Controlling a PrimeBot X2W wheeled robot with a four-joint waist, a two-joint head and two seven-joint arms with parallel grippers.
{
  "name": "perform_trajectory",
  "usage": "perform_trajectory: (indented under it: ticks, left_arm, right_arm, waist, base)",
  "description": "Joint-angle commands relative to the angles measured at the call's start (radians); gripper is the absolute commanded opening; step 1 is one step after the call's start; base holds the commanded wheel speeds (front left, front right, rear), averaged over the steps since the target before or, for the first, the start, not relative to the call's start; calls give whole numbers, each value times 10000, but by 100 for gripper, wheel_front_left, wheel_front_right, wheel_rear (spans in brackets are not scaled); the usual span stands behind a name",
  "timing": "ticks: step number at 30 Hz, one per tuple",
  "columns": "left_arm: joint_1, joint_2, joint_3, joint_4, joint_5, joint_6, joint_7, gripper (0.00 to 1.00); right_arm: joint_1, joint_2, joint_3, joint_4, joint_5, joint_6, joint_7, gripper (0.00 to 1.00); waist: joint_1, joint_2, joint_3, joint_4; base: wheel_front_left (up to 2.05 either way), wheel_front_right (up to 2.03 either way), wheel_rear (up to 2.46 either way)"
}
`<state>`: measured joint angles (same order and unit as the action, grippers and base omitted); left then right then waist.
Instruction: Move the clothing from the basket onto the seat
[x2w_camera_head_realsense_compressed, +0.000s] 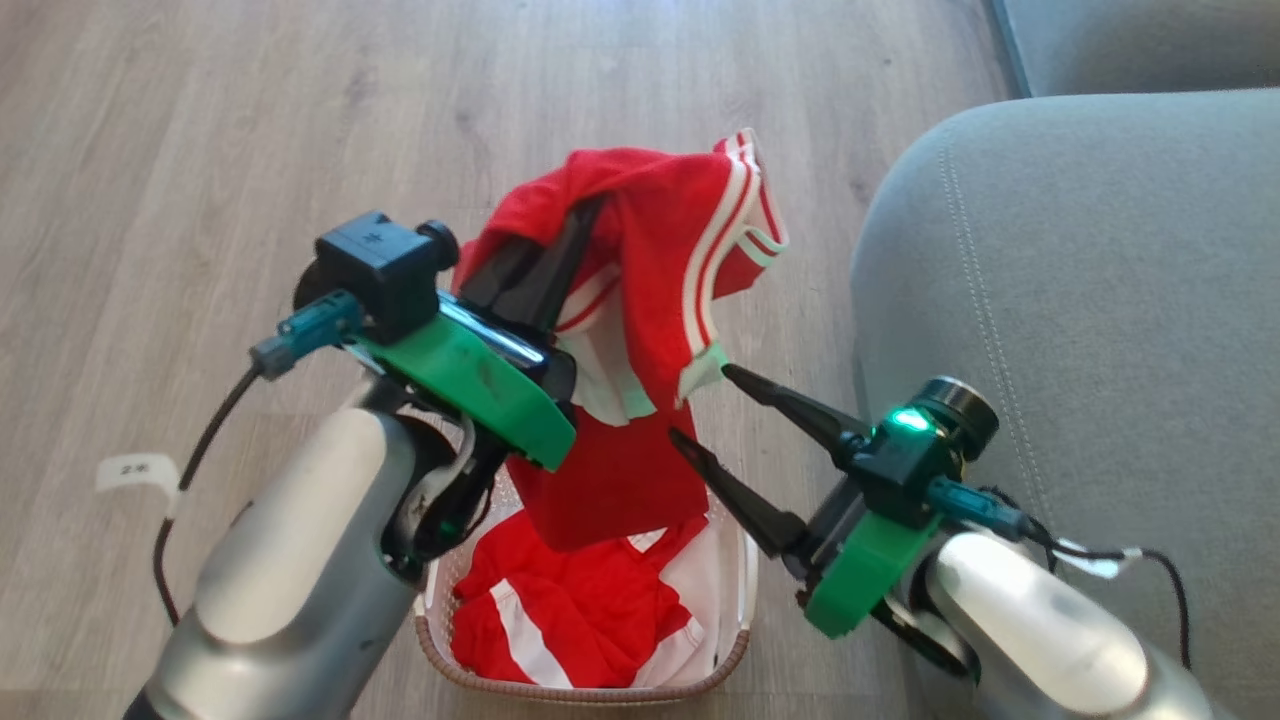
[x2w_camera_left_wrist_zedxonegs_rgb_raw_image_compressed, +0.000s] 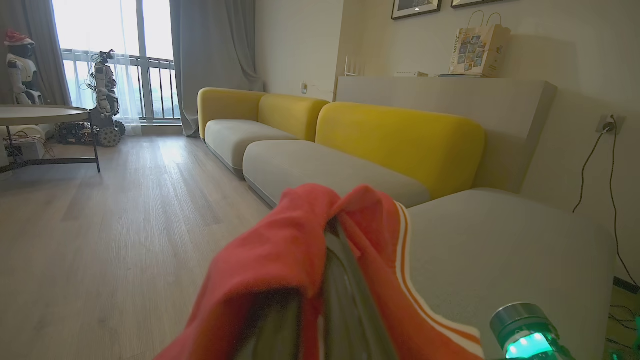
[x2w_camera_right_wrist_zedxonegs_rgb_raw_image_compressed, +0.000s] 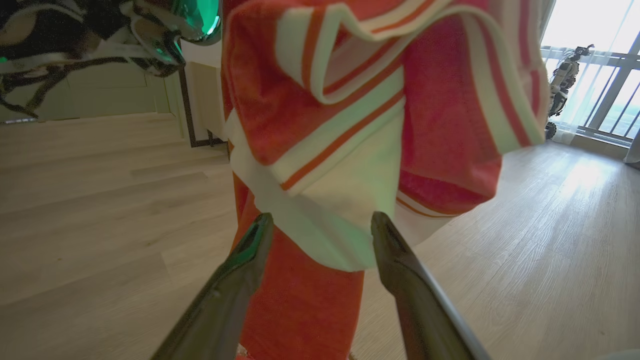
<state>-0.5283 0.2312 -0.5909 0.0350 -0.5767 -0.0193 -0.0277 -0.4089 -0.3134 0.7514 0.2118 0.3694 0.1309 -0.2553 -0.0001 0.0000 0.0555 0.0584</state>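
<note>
One piece of the clothing (x2w_camera_head_realsense_compressed: 650, 230), red with white striped trim, hangs lifted above the basket (x2w_camera_head_realsense_compressed: 600, 692), and my left gripper (x2w_camera_head_realsense_compressed: 560, 262) is shut on its upper fold. In the left wrist view the red clothing (x2w_camera_left_wrist_zedxonegs_rgb_raw_image_compressed: 280, 250) drapes over that shut left gripper (x2w_camera_left_wrist_zedxonegs_rgb_raw_image_compressed: 332, 235). My right gripper (x2w_camera_head_realsense_compressed: 700, 403) stands open just right of the hanging cloth, its fingertips at the white hem. In the right wrist view the right gripper (x2w_camera_right_wrist_zedxonegs_rgb_raw_image_compressed: 320, 223) spans the lower white edge of the clothing (x2w_camera_right_wrist_zedxonegs_rgb_raw_image_compressed: 360, 100) without closing. More red clothing (x2w_camera_head_realsense_compressed: 570, 620) lies in the basket. The seat (x2w_camera_head_realsense_compressed: 1080, 300) is at the right.
Wooden floor (x2w_camera_head_realsense_compressed: 200, 150) lies left of and beyond the basket. A long sofa with yellow backs (x2w_camera_left_wrist_zedxonegs_rgb_raw_image_compressed: 400, 140) runs along the wall. A round table (x2w_camera_left_wrist_zedxonegs_rgb_raw_image_compressed: 40, 115) and parked robots (x2w_camera_left_wrist_zedxonegs_rgb_raw_image_compressed: 105, 95) stand near the window. A cable (x2w_camera_left_wrist_zedxonegs_rgb_raw_image_compressed: 595, 160) hangs from a wall socket.
</note>
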Motion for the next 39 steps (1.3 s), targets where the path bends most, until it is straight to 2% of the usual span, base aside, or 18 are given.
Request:
perform_trajectory:
  ticks: [1,9,21,22,23,39]
  left_arm:
    - [-689,97,348,-423,-68,-78,47,0]
    - [-687,-51,161,-431,-224,-162,109,0]
    - [-657,-126,-30,-401,-352,-200,172,0]
    - [-647,-124,-37,-395,-355,-193,168,0]
    - [-636,-120,-41,-386,-360,-187,162,0]
    - [-445,127,75,-44,-396,-31,5,0]
  right_arm:
    - [-439,-30,101,-196,-51,-2,-65,100]
    - [-1315,337,633,633,-434,-2,-65,100]
    - [-1815,1207,90,1184,-662,-2,-65,100]
    - [-1812,1241,37,1176,-672,-2,-65,74]
    - [-1800,1274,-8,1142,-662,-2,-65,0]
    - [-1070,1119,-1114,-506,-449,-2,-65,0]
  waist:
    - [1,0,-20,80]
    - [1,0,-138,408]
    - [1,0,-146,743]
    - [1,0,-143,754]
    - [1,0,-142,763]
    - [1,0,-53,387]
  base:
    - [0,0,0]
    - [0,0,0]
    - [0,0,0]
    - [0,0,0]
    - [0,0,0]
    - [0,0,0]
